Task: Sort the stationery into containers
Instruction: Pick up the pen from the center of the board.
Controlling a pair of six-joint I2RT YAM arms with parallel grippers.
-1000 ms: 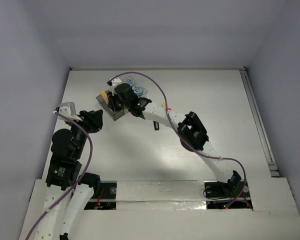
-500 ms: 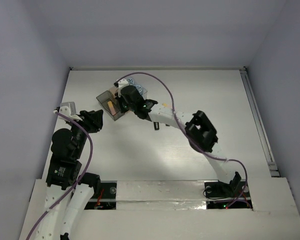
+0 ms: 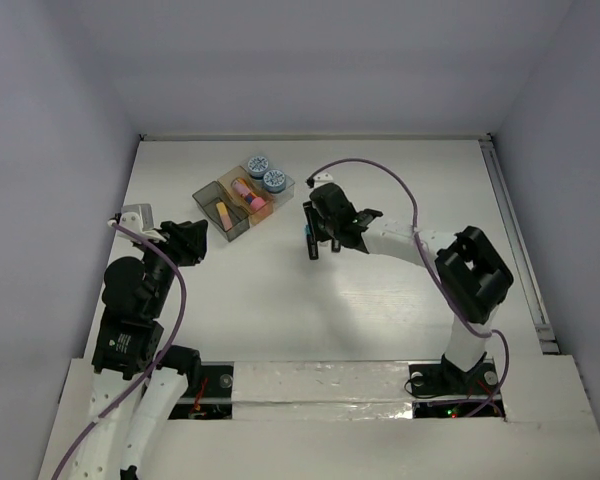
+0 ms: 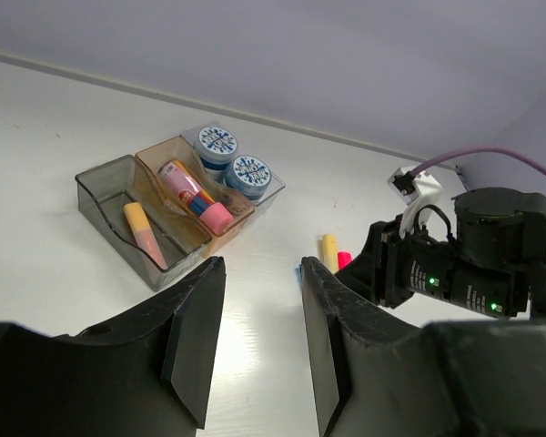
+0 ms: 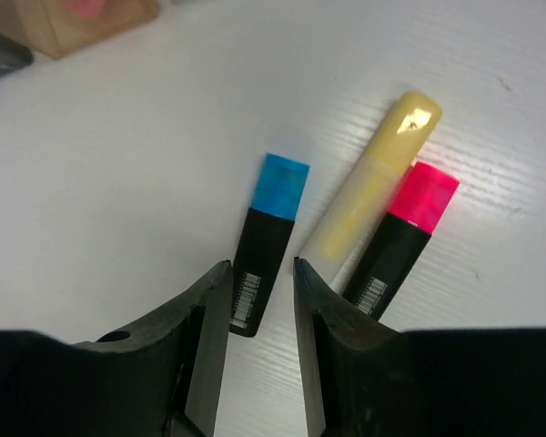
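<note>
Three joined bins stand at the back left: grey (image 3: 216, 222), tan (image 3: 261, 206) and clear (image 3: 287, 183). Two blue-white lidded jars (image 3: 266, 172) sit in the clear bin. A pink bottle-shaped piece (image 4: 193, 193) lies in the tan bin. An orange highlighter (image 4: 143, 232) lies in the grey bin. The blue-black (image 5: 268, 241), yellow (image 5: 373, 209) and red-black (image 5: 400, 237) highlighters lie side by side on the table. My right gripper (image 5: 260, 266) is open, low over them, and its jaws straddle the blue-black one's near end. My left gripper (image 3: 193, 240) is open and empty, left of the bins.
The right arm's purple cable (image 3: 380, 172) loops over the table behind the right gripper. The white table runs to a back wall and a rail (image 3: 510, 230) along its right edge. The left wrist view shows the right gripper's body (image 4: 455, 269) beside the loose highlighters.
My right gripper has left the bins and swung right and toward me, down over the loose highlighters. The bins are now uncovered. The left arm has not moved.
</note>
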